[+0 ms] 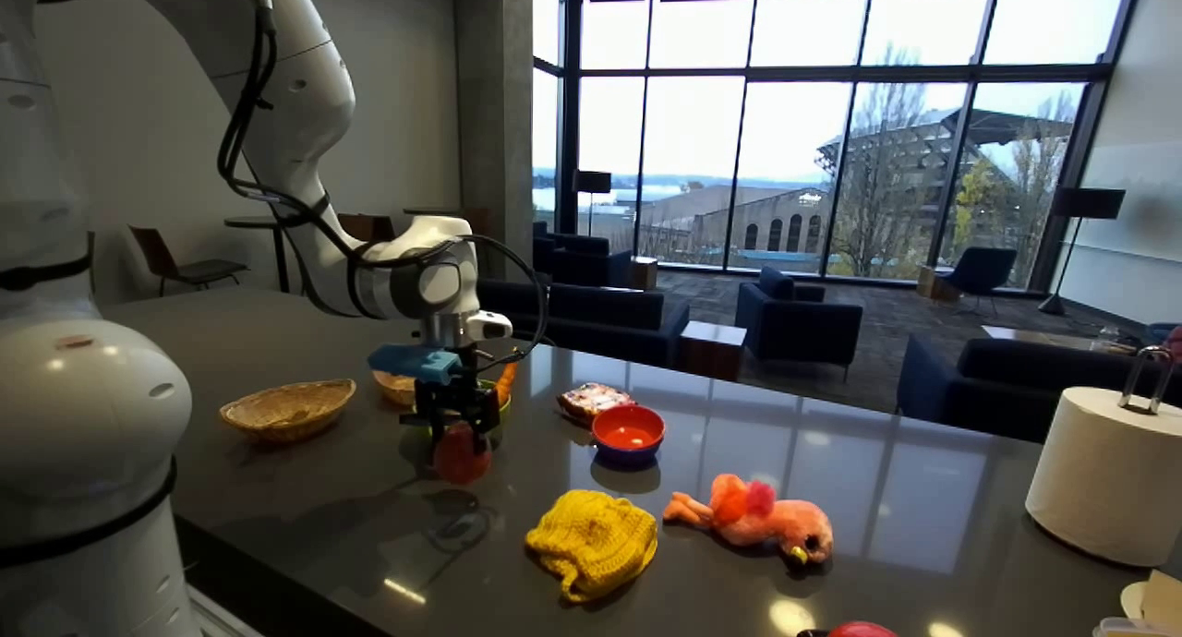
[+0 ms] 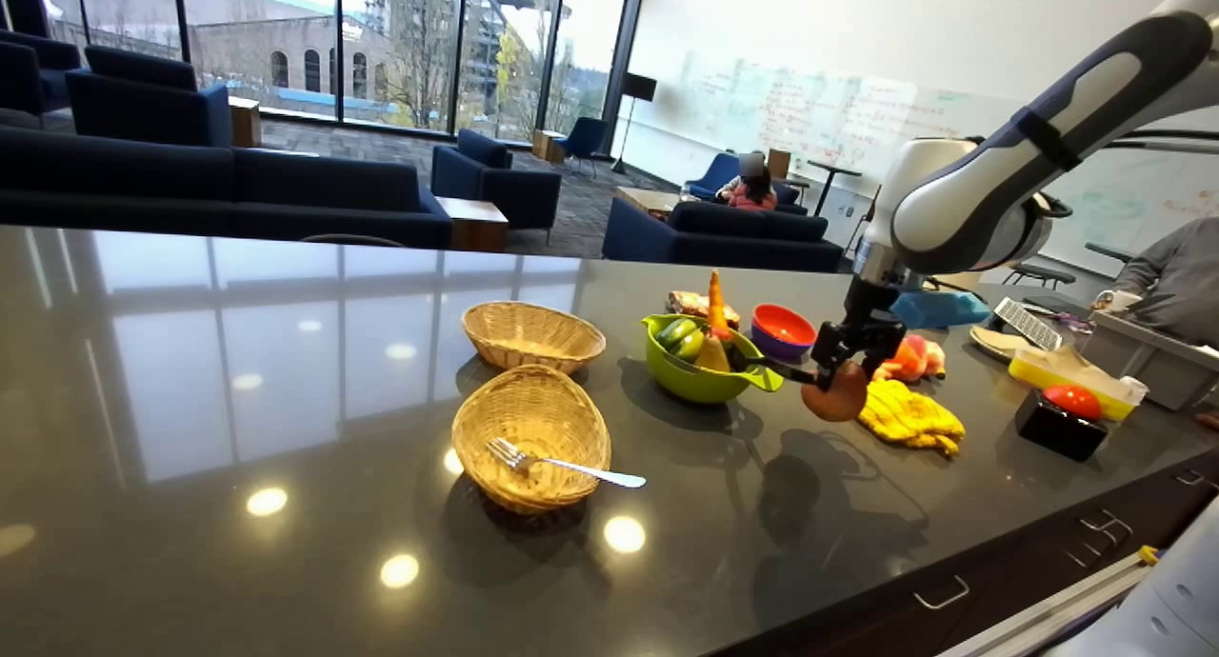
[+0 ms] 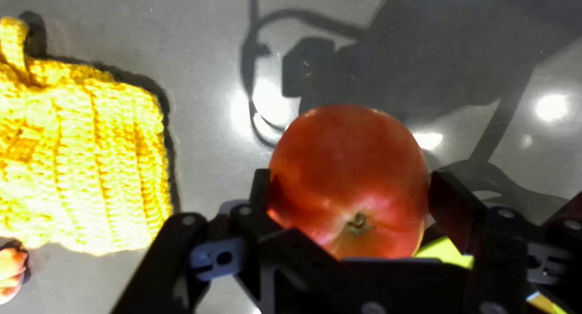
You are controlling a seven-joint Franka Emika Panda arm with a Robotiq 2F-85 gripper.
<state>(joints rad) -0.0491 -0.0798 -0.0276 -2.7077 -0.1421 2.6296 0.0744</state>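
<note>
A red apple [image 3: 345, 159] sits between the two black fingers of my gripper [image 3: 349, 186], which is shut on it. Its stem faces the wrist camera. In both exterior views the apple [image 1: 461, 460] hangs above the grey counter, its shadow [image 2: 809, 514] apart from it. Close to the gripper stands a lime-green bowl [image 2: 705, 381] holding a carrot [image 2: 716, 300], green vegetables and a pear-like piece. In an exterior view the arm partly hides that bowl [image 1: 501, 423]. A yellow knitted piece [image 3: 91, 159] lies on the counter beside the apple.
Two wicker baskets [image 2: 533, 328] stand past the green bowl, the nearer one with a fork [image 2: 562, 465] across it. A red-and-blue bowl [image 1: 629, 438], a wrapped item [image 1: 594, 400], a pink plush bird [image 1: 762, 517], a paper roll [image 1: 1103, 475] and a red-buttoned black box [image 2: 1059, 430] share the counter.
</note>
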